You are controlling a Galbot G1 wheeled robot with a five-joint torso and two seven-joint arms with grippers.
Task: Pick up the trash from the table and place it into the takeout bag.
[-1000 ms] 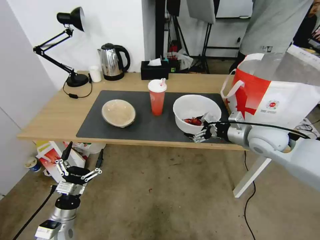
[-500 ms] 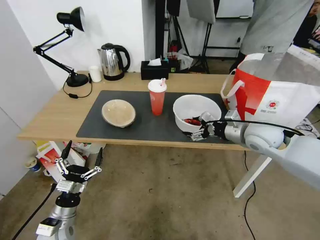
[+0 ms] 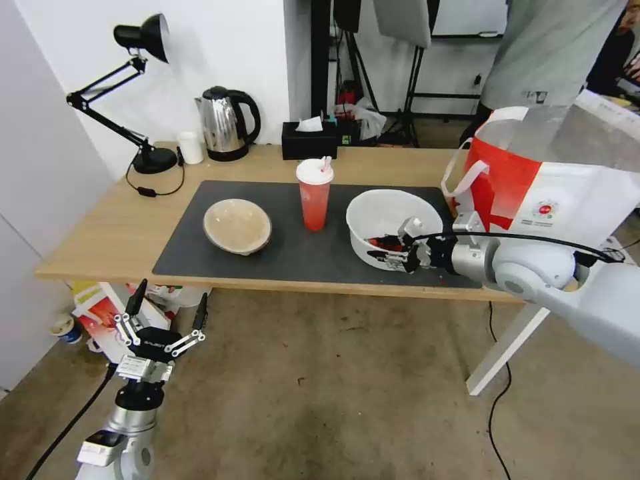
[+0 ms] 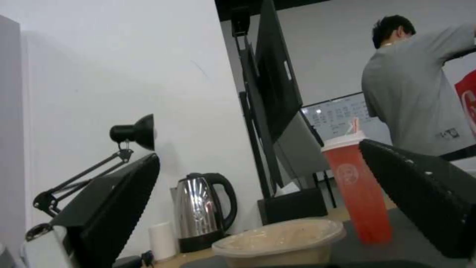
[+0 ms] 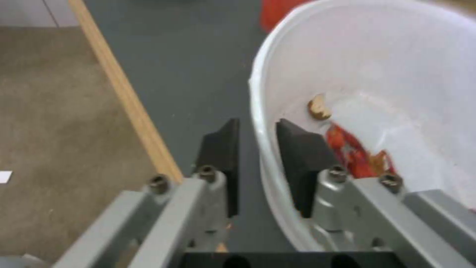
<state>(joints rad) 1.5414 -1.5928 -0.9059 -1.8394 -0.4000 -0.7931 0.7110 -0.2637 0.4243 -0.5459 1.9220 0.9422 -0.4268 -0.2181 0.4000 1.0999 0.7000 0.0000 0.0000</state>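
A white round bowl (image 3: 390, 210) with red food scraps sits at the right of the dark mat (image 3: 293, 250) on the table (image 3: 113, 227). My right gripper (image 3: 393, 250) is closing on its near rim. In the right wrist view one pad (image 5: 302, 160) is inside the bowl (image 5: 396, 74) and the other outside. A red drink cup (image 3: 314, 197) with lid and straw stands mid-mat, and a shallow beige bowl (image 3: 237, 225) lies to its left. The takeout bag (image 3: 553, 193) stands open at the table's right end. My left gripper (image 3: 171, 297) is open in front of the table's front edge.
Along the back of the table are a black desk lamp (image 3: 143, 40), a steel kettle (image 3: 227, 123), a small white cup (image 3: 191, 147) and a black tissue box (image 3: 309, 140). A person (image 3: 553, 47) stands behind the bag. Packages (image 3: 107, 313) lie on the floor under the table.
My right gripper shifted slightly at the white bowl's near rim and is closing from wide open onto it. The left gripper barely moved.
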